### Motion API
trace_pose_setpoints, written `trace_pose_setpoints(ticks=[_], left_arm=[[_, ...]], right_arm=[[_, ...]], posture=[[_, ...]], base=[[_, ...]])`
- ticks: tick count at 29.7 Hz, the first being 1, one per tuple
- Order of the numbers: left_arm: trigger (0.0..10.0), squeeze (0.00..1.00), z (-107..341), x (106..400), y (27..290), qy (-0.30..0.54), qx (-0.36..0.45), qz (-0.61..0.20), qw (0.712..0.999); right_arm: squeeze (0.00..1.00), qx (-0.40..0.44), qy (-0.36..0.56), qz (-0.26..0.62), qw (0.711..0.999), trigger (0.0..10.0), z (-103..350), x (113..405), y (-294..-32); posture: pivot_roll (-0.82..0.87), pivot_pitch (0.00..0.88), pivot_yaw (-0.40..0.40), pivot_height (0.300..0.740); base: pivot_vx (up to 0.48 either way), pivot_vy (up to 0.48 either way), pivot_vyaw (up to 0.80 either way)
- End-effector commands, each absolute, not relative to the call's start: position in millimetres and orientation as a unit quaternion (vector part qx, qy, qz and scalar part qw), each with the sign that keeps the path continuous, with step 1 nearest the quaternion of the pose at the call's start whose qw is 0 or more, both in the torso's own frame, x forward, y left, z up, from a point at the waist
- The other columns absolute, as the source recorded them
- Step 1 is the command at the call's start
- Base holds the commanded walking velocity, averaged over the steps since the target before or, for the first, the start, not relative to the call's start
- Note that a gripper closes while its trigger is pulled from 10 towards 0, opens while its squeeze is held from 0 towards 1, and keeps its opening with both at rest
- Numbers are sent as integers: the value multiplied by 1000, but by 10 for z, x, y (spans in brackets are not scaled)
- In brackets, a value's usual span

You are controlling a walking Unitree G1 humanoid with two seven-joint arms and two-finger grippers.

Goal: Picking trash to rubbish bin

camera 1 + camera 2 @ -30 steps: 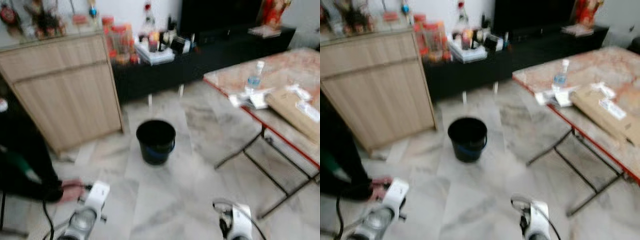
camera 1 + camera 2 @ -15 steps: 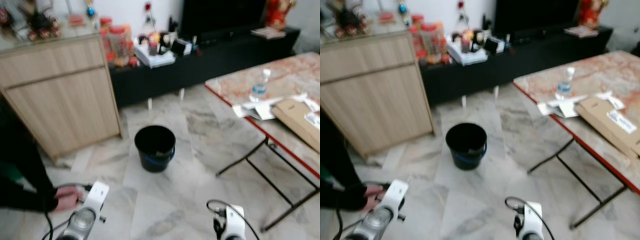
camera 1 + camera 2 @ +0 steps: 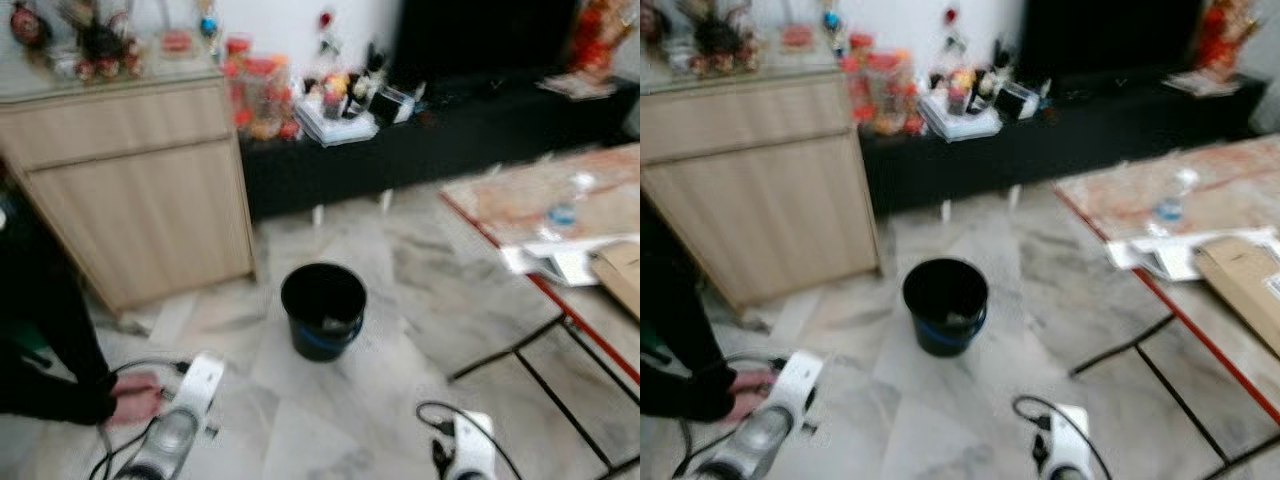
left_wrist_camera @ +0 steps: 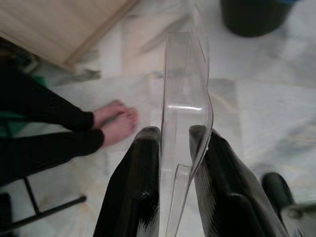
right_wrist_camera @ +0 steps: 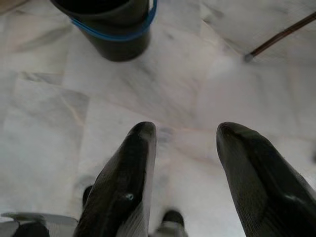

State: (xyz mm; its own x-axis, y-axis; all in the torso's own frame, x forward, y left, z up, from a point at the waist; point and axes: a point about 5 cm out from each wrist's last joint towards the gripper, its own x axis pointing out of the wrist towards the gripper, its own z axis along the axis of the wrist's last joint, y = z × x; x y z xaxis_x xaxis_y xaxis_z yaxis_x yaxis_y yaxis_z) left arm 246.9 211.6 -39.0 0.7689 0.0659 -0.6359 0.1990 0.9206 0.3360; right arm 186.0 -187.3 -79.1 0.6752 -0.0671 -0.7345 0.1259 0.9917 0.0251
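— What is being held, and by which gripper?

— A clear plastic sheet (image 4: 185, 98) is being pinched by the left gripper (image 4: 175, 143), whose black fingers (image 4: 140, 182) are closed on its lower edge. The sheet is thin, glossy and curled, and its long axis is running straight out along the fingers.

— And the right gripper?

— The right gripper (image 5: 185, 133) is being carried empty, fingers spread apart over the marble floor (image 5: 44, 148).

— Which way is the bin lying?

— The bin (image 3: 323, 308) is standing on the floor ahead of the robot, roughly between the two arms. In the left wrist view it is seen beyond the sheet's tip, well apart from it. By judgement, the sheet is needing to be carried forward and toward the middle before any release.

— How is the bin looking?

— A round black bucket with a blue band (image 5: 113, 35) is being shown, upright and open. Something pale is lying inside; it is too blurred to name.

— Anything else nearby?

— A person's bare feet are resting on the floor beside the left arm, and a counter (image 3: 1120, 195) with a bottle (image 3: 1167, 205) and papers is standing to the right.
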Motion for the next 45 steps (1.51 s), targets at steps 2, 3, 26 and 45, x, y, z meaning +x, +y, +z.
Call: trace_pose_setpoints(ticks=[2, 3, 26, 45], left_arm=[[10000, 0, -378, 2508, 2035, 332, 194, -44, 922], [10000, 0, -379, 2506, 2037, 332, 194, -44, 922], [10000, 0, -369, 2506, 2087, 334, 204, -47, 919], [10000, 0, -368, 2509, 2082, 334, 210, -56, 917]], right_arm=[[0, 35, 410, -69, 909, 10000, -817, 1780, -1979], [0, 35, 409, -69, 909, 10000, -816, 1783, -1979], [0, 46, 409, -71, 909, 10000, -828, 1766, -1936], [0, 51, 411, -71, 907, 10000, -843, 1746, -1903]], posture=[[70, 2, 5, 740], [70, 2, 5, 740], [61, 0, 25, 740], [55, 0, 36, 740]], base=[[351, 0, 0], [356, 0, 0], [352, 0, 0], [349, 0, 0]])
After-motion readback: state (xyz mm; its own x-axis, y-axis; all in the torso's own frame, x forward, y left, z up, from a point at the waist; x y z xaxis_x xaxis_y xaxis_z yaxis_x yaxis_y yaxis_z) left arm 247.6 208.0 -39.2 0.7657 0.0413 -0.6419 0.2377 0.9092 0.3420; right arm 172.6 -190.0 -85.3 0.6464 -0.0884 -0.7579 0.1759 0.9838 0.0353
